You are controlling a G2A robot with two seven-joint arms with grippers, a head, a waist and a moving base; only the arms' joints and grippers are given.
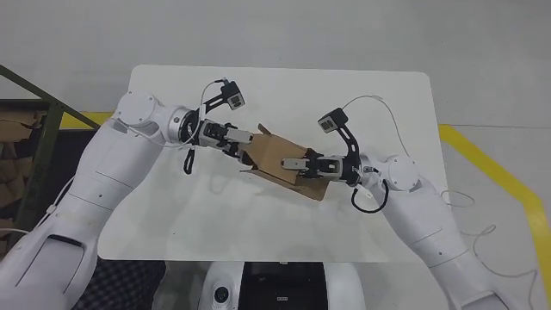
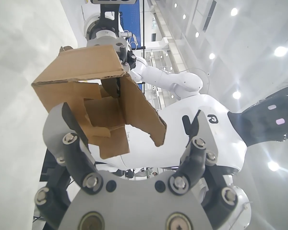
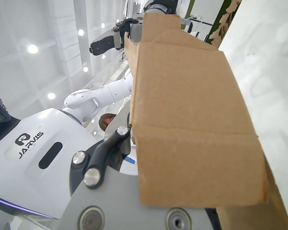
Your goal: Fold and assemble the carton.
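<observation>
carton (image 1: 280, 162): half-open, flaps loose, above the bench (image 1: 370, 95), contact with it unclear | left fingers (image 2: 55, 130): spread wide, one beside an end flap | right fingers (image 2: 112, 87): clamped on carton's far wall, mostly hidden behind cardboard

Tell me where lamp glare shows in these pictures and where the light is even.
Left wrist view: ceiling lamps flare brightly beyond the carton; right wrist view: lamps glare likewise beside the carton; top view: even light on the white table, no glare.
</observation>
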